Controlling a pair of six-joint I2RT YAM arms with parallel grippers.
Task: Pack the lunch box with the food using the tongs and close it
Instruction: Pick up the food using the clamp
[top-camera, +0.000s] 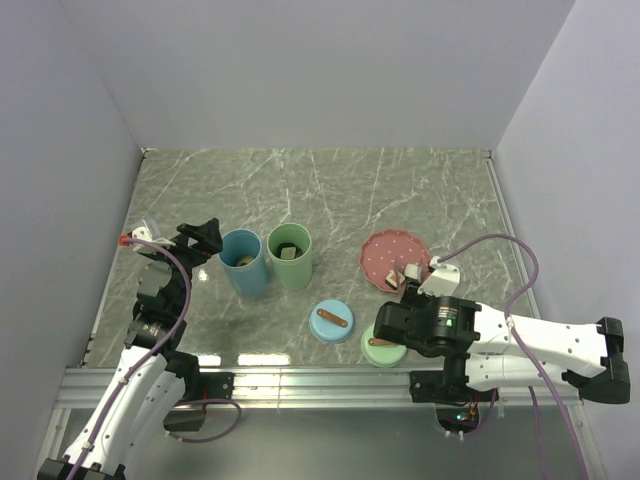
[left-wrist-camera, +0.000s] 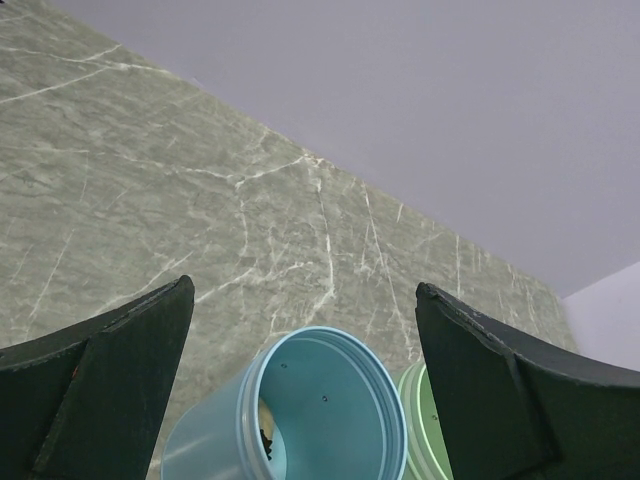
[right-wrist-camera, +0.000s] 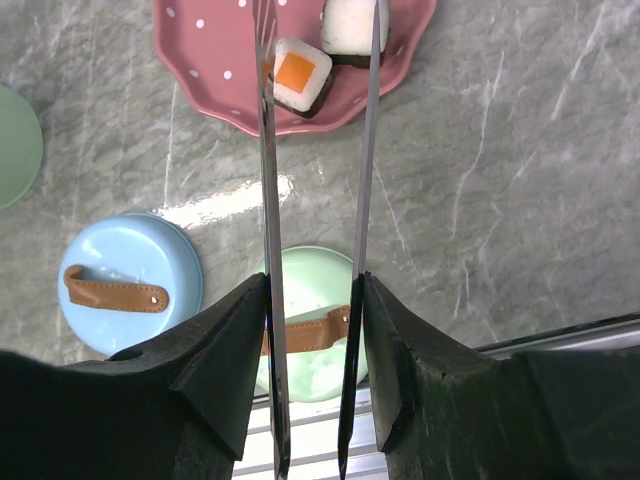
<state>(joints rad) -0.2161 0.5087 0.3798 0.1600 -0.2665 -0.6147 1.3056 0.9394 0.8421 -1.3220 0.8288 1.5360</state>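
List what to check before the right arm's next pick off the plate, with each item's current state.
1. tongs gripped between the right gripper fingers: ok.
2. orange-topped piece lying between the tong arms: ok.
3. Tong tips' height over the pink plate: cannot tell, tips out of frame.
4. blue container and green container uncovered: ok.
5. left gripper open, holding nothing: ok.

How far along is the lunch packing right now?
Done: food sits in the tall blue tub and green tub. In hand: the right gripper holds slim grey metal tongs over the pink dotted plate. Left: two sushi squares on it, and both strapped lids lie off.
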